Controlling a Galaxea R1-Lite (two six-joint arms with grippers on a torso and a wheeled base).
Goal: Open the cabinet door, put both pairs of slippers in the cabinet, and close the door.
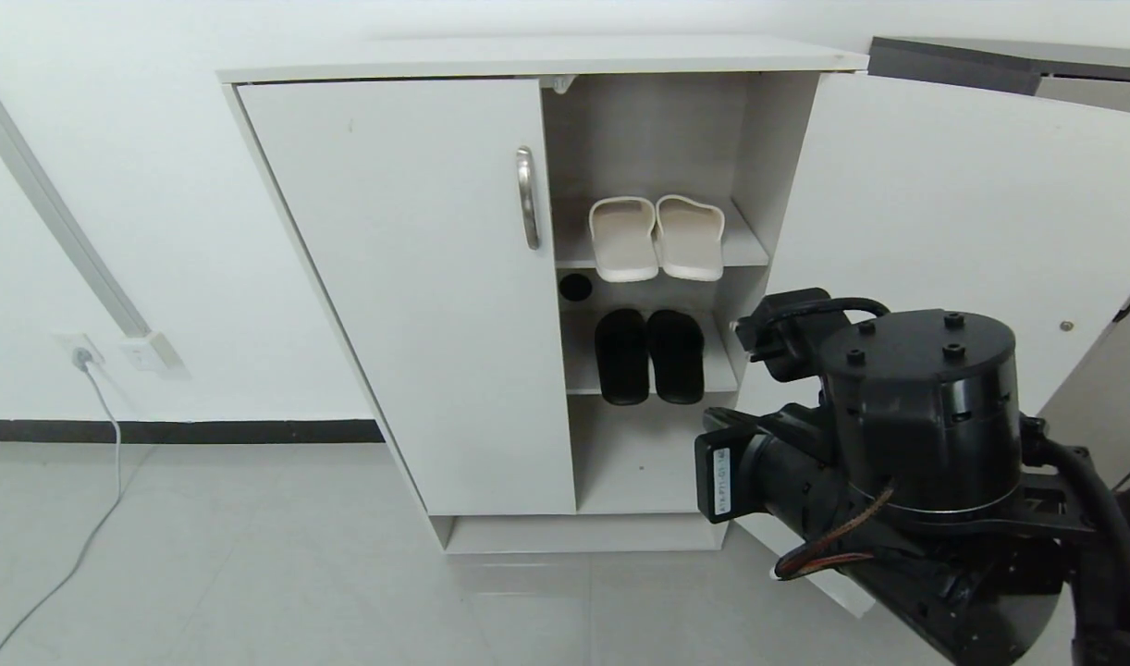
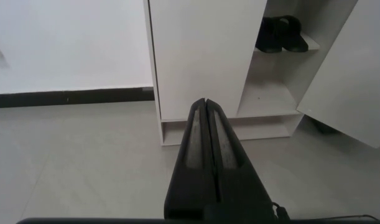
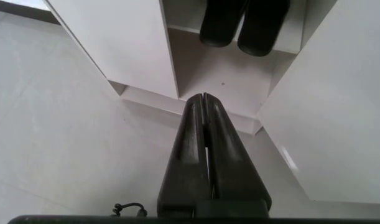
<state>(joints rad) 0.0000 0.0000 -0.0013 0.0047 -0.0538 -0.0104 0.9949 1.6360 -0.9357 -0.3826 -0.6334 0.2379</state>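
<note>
Right gripper (image 3: 205, 99): fingers pressed together, holding nothing, tips aimed down at the floor in front of the cabinet (image 1: 528, 60) base. Left gripper (image 2: 205, 102): also closed flat and empty, well back from the cabinet and low over the floor.

Just ahead of the right gripper and above its tips is the bottom compartment, bare. One level further up is the black pair (image 3: 245, 25), on the middle shelf. The white pair (image 1: 656, 238) is on the shelf above that, heels out. The open door (image 1: 944, 231) stands near, on the right gripper's outer side, swung wide. The shut door (image 1: 408, 277) with its handle (image 1: 526, 197) is on the inner side, further off.

Step, judged: both pairs are in, so only closing the door is left. The next move probably needs the right gripper to go round to the open door's outer face or catch its free edge, then sweep it towards the cabinet. Closed fingers are fine for pushing. Risk: the arm sits in the door's swing path.

Count: 2 grippers, 2 pairs (4 slippers: 2 black, 2 white), 2 doors (1 open, 1 shut), 1 handle seen, 2 shelves, 1 cabinet.
</note>
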